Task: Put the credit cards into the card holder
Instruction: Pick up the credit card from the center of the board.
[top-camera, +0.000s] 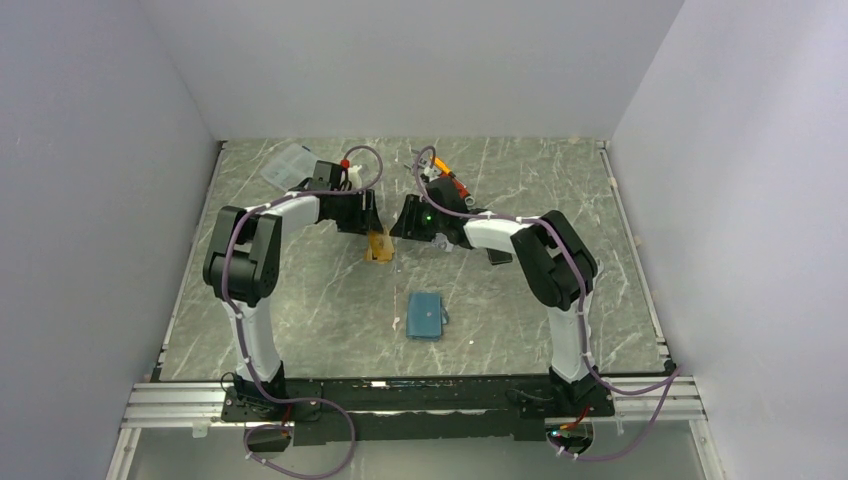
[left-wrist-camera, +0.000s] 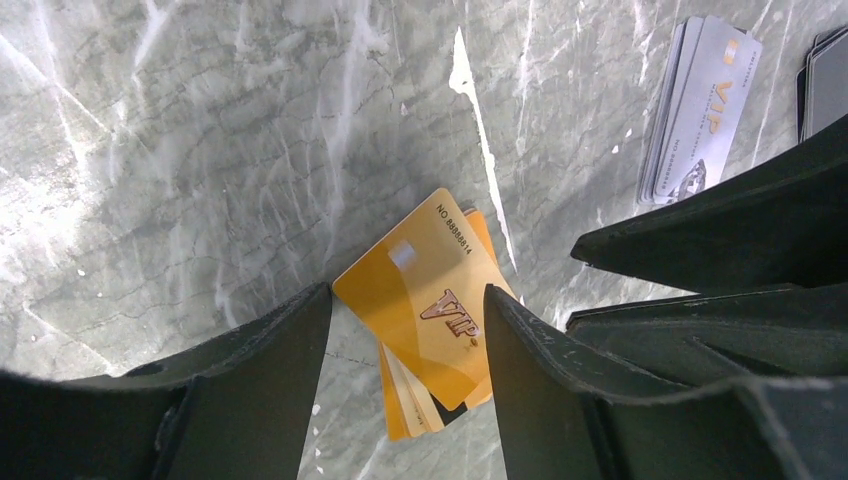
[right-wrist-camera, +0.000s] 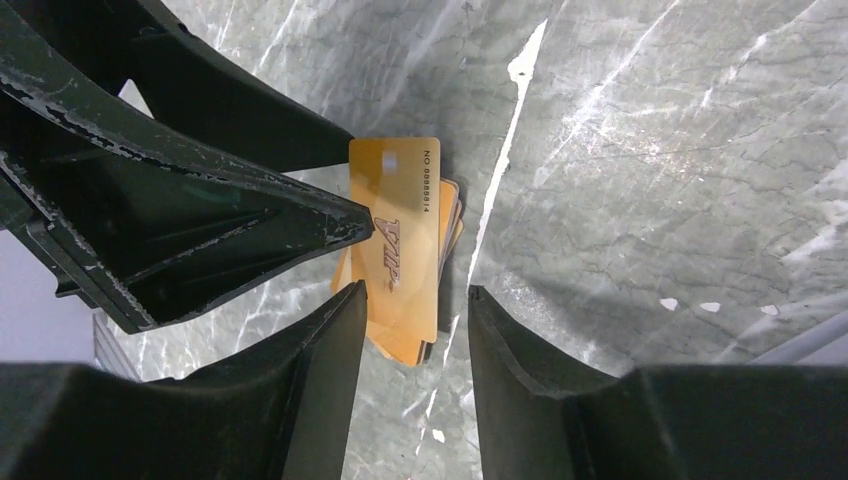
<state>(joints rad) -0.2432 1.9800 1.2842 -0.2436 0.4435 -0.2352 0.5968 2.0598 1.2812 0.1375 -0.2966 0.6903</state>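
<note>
The orange-gold credit cards (left-wrist-camera: 410, 270) lay fanned in a stack on the desk (top-camera: 520, 300), long axis running near to far. My left fingers (left-wrist-camera: 280, 370) stood half-wide astride it and my right fingers (right-wrist-camera: 320, 360) narrower, neither clearly pinching. The card holder (top-camera: 427, 316) lay closed, well nearer. The silver cards (left-wrist-camera: 700, 110) sat just right of the orange ones.

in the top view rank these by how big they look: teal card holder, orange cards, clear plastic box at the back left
1. card holder and clear plastic box: they look about alike, so I won't rank them.
2. orange cards: smallest, though partly hidden in this view.
</note>
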